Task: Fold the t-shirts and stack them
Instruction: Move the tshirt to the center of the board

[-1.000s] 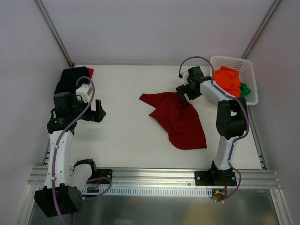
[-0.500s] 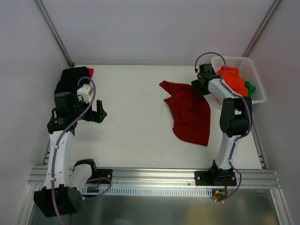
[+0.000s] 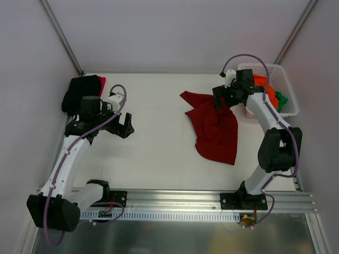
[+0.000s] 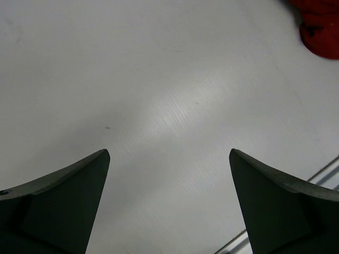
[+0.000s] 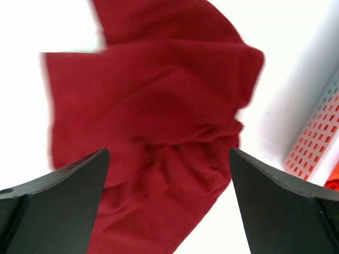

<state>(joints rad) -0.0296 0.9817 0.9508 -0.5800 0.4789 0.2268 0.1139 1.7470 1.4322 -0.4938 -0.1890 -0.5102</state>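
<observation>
A crumpled dark red cloth t-shirt [image 3: 214, 129] is seen lying unfolded on the white table [image 3: 159, 153], toward 3 o'clock from the table's middle, with several layers overlapped. The right tool [image 3: 220, 99] is held over the shirt's far edge, its 2 fingers spread wide and nothing pinched between them. The left tool [image 3: 125, 125] is likewise spread and empty, over bare table toward 9 o'clock, well apart from the shirt. At 10 o'clock a black t-shirt [image 3: 79, 91] is lying with a sliver of bright red t-shirt [image 3: 100, 81] beside it. At 2 o'clock an orange t-shirt [image 3: 263, 87] and a green t-shirt [image 3: 280, 99] are kept in a white plastic lattice basket [image 3: 288, 108], just beside the dark red shirt.

Folding is judged not yet begun. A pinch into the bunched middle could take 2 layers at once, so the cloth would be lifted as a lump rather than spread. The basket could be caught or shoved by the right arm, given how near it stands. If both arms are brought over the 1 shirt, a collision could follow.
</observation>
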